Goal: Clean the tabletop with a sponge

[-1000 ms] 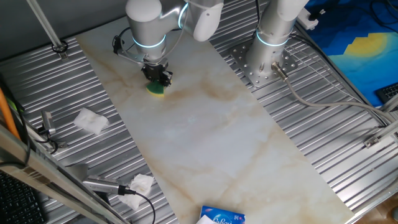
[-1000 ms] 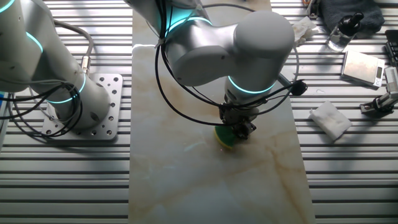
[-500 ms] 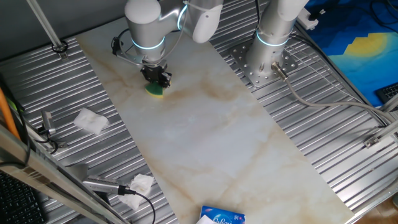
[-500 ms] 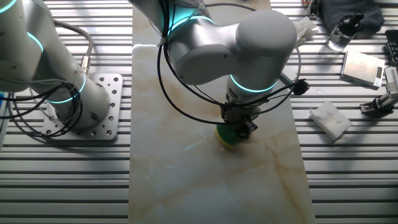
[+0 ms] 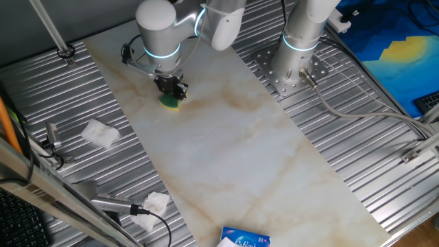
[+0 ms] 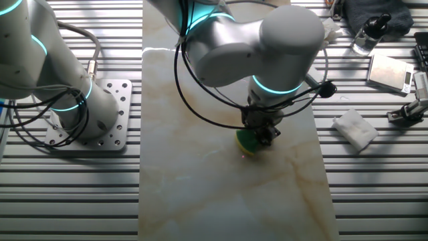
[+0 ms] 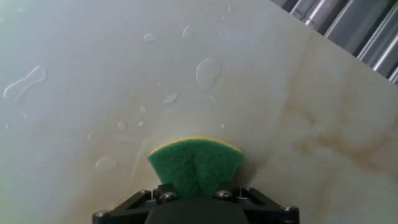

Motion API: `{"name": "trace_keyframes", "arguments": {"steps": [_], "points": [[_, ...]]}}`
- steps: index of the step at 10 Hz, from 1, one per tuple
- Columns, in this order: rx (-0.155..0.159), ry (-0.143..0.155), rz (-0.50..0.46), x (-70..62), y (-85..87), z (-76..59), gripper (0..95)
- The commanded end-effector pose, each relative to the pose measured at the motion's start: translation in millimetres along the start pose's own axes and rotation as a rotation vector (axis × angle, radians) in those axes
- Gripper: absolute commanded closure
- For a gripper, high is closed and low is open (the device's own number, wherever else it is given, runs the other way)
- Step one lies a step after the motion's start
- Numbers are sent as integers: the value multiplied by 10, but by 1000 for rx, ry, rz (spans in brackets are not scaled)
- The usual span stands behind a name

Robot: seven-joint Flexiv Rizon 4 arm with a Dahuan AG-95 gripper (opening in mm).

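Observation:
My gripper is shut on the sponge, a yellow block with a green scouring face, squeezed into a fold between the fingers. The sponge presses down on the marble tabletop near its far end and close to one long edge. In the hand view, water droplets lie on the slab just ahead of the sponge.
Crumpled white tissues lie on the ribbed metal beside the slab. A blue-and-white packet sits at the slab's near end. A second arm's base stands on a bolted plate alongside.
The gripper has slid the sponge a short way across the slab, left and nearer in one fixed view, rightward in the other.

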State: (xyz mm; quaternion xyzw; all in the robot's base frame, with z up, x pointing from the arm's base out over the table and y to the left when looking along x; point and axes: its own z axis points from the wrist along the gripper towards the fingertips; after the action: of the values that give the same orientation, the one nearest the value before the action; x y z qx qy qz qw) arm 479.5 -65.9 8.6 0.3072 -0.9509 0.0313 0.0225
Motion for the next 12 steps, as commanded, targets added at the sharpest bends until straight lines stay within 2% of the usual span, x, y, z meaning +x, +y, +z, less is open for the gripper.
{"name": "trace_keyframes", "arguments": {"steps": [1, 4, 7, 9, 11, 12], "points": [[2, 4, -2, -57, -33, -32, 570], [3, 0, 17, -218, -15, -1, 570], [25, 24, 33, -476, 50, -48, 570], [24, 26, 58, -607, 142, -40, 570], [36, 41, 71, -627, 252, -57, 570], [43, 46, 69, -582, 319, -81, 570]]}}
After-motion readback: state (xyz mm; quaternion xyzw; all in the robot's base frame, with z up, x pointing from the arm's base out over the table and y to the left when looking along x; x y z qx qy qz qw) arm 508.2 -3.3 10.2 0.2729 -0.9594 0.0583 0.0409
